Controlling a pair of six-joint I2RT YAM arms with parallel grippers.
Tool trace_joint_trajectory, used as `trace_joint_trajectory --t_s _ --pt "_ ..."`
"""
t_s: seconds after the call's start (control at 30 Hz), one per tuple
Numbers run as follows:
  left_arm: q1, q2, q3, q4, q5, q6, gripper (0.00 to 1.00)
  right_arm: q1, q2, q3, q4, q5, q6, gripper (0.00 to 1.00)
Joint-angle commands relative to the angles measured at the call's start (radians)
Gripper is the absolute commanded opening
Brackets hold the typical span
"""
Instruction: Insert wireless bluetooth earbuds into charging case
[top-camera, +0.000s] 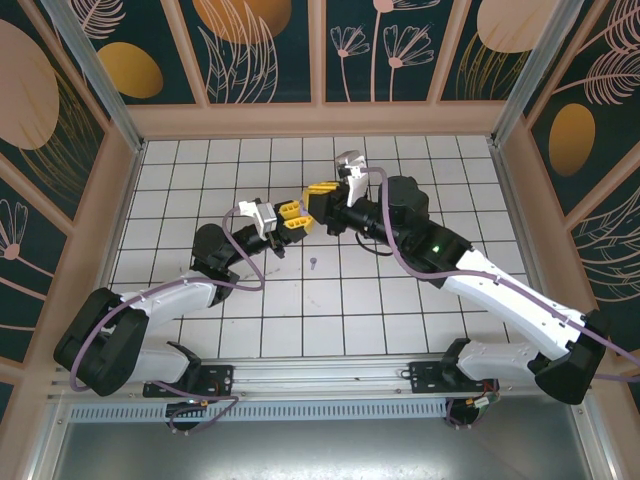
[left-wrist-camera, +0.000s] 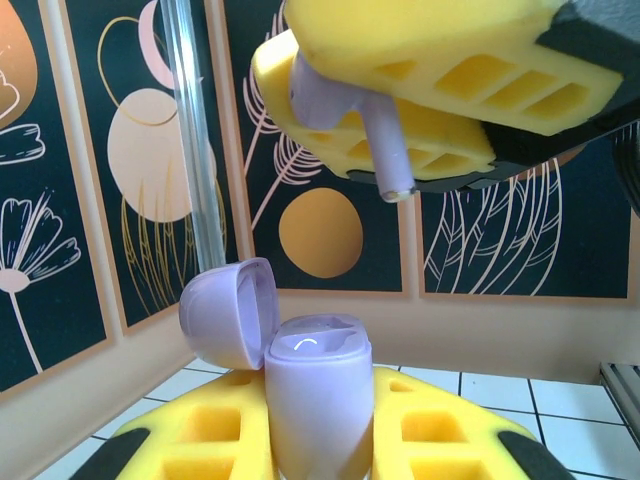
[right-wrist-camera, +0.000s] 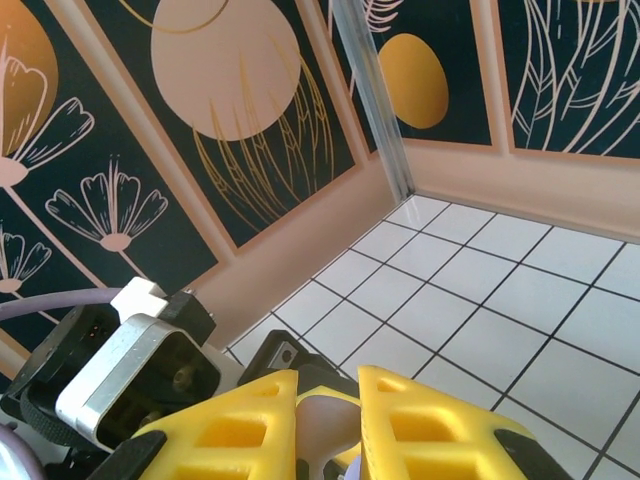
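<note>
Lilac plastic is hanging over lilac plastic as the right gripper, its yellow fingers pinching an earbud, is holding the bud stem-down just above the open charging case. The left gripper is clamping the case upright from both sides, with the lid tipping back to the left of its mouth. A second lilac earbud is lying on the white tiled floor, apart from the case and toward the arm bases.

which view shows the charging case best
Left wrist: the lilac case stands upright in the left tool, lid open, close and sharp. From the top it is too small to make out. The right wrist has a lilac sliver that I cannot tell from the bud.
</note>
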Motion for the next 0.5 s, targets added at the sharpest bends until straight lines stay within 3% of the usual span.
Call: trace_joint_trajectory --t_s 0.0,0.47 --pt "-0.008 -0.027 0.028 0.045 0.022 -0.008 0.0 -0.012 -0.019 -0.019 0.046 0.028 0.013 0.18" --pt "-0.008 -0.032 0.044 0.029 0.022 -0.009 0.0 -0.026 -0.012 -0.073 0.05 0.018 0.031 0.18"
